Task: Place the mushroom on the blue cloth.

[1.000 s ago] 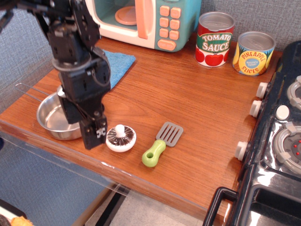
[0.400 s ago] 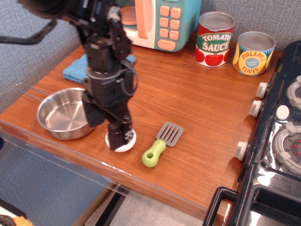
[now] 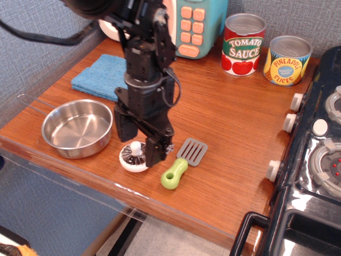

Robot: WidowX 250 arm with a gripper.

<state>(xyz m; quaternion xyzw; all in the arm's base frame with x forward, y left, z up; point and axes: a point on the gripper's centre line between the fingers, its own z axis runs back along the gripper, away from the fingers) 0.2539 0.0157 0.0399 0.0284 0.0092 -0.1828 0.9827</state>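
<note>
The mushroom (image 3: 131, 159) lies gill-side up near the table's front edge, its white stem stub pointing up. My black gripper (image 3: 139, 143) hangs right over it, open. One finger stands behind the mushroom on its left and the other finger (image 3: 157, 151) touches or nearly touches its right rim. The fingers straddle the cap without closing on it. The blue cloth (image 3: 97, 78) lies flat at the back left, behind the pan, partly hidden by my arm.
A steel pan (image 3: 77, 128) sits left of the mushroom. A green-handled grey spatula (image 3: 183, 161) lies just right of it. A toy microwave (image 3: 187, 24) and two cans (image 3: 243, 44) stand at the back. A stove (image 3: 314, 160) borders the right side.
My arm has swung right, from left of the mushroom, beside the pan, to directly above it. The pan is now uncovered, the cloth still partly hidden. The mushroom has not moved.
</note>
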